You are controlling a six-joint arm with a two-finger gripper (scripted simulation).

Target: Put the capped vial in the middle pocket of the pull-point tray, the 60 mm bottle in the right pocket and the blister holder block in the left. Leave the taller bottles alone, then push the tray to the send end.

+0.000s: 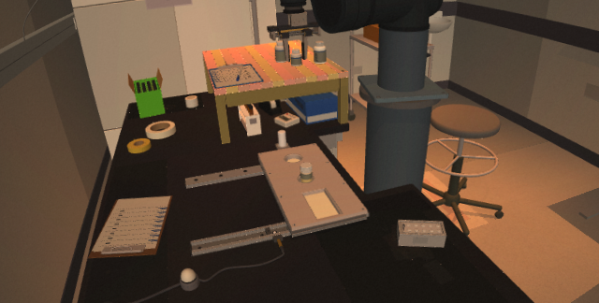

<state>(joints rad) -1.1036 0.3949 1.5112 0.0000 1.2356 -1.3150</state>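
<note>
The capped vial [306, 172] stands upright in the middle pocket of the pull-point tray [312, 191]. The tray lies on the black bench between two metal rails. Its round far pocket [294, 158] and rectangular near pocket [322, 204] are empty. The blister holder block [421, 233] lies on the bench right of the tray. Three bottles stand on the raised striped table at the back. The shortest bottle [295, 57] stands between two taller ones [280, 52] [320, 52]. My gripper [294, 43] hangs open just above the short bottle and holds nothing.
A green box [149, 92] stands at the far left of the bench. Tape rolls [160, 129] lie near it. A clipboard [132, 224] lies near left. A white post [281, 138] stands beyond the tray. The arm's column [398, 120] rises right of the bench, a stool beside it.
</note>
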